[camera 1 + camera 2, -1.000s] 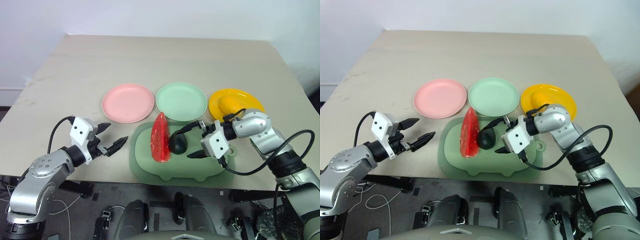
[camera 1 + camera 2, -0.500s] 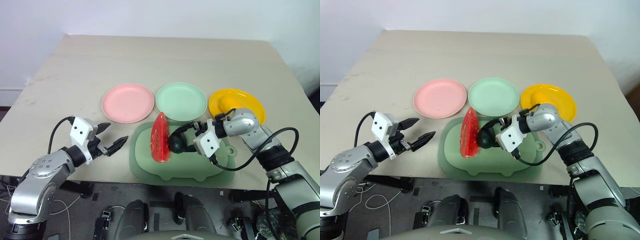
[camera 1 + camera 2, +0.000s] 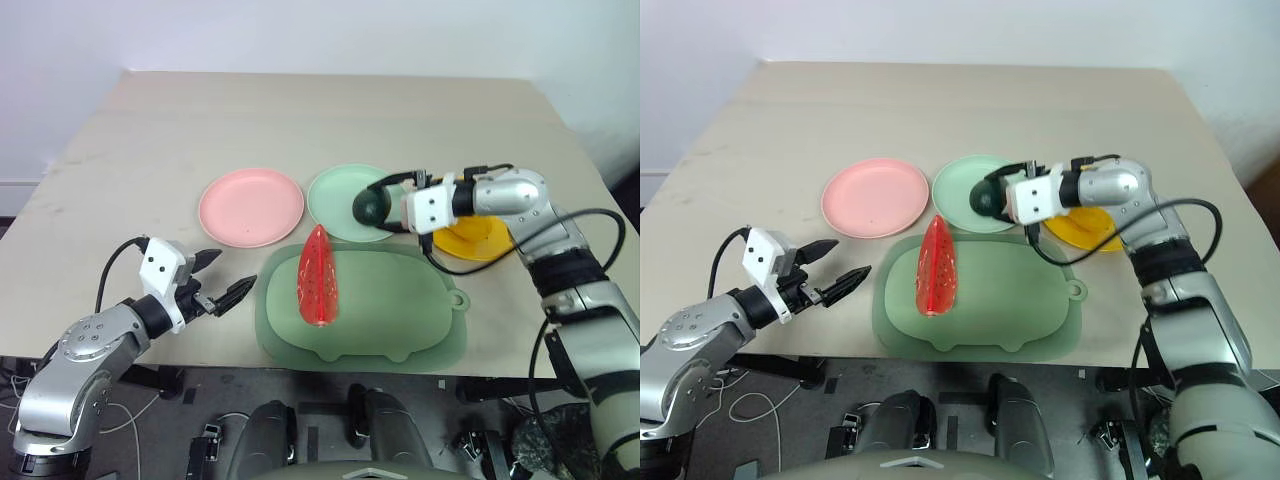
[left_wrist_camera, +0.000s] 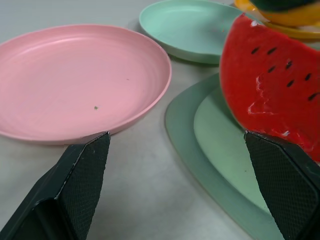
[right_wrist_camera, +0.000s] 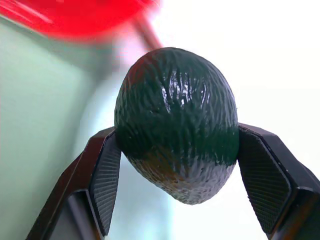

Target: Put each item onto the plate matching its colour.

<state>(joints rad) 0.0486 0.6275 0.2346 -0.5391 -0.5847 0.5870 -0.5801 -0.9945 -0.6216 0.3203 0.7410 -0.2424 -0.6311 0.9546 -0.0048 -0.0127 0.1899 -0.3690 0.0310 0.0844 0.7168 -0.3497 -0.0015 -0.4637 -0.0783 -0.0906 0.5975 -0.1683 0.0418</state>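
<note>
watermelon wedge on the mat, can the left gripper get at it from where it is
Probably yes. The left gripper is open and empty, pointing toward the watermelon wedge, which lies on the green mat with only bare table between them. The right gripper holds the avocado over the mint plate, out of the way.

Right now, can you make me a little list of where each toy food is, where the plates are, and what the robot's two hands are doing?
avocado: gripped in the right gripper, held over the mint green plate
watermelon wedge: lying on the green mat
yellow fruit: on the yellow plate, partly hidden by the right arm
pink plate: nothing on it
plates: side by side behind the mat, pink on the robot's left, mint green in the middle, yellow on its right
left gripper: open, holding nothing, near the mat's left edge
</note>
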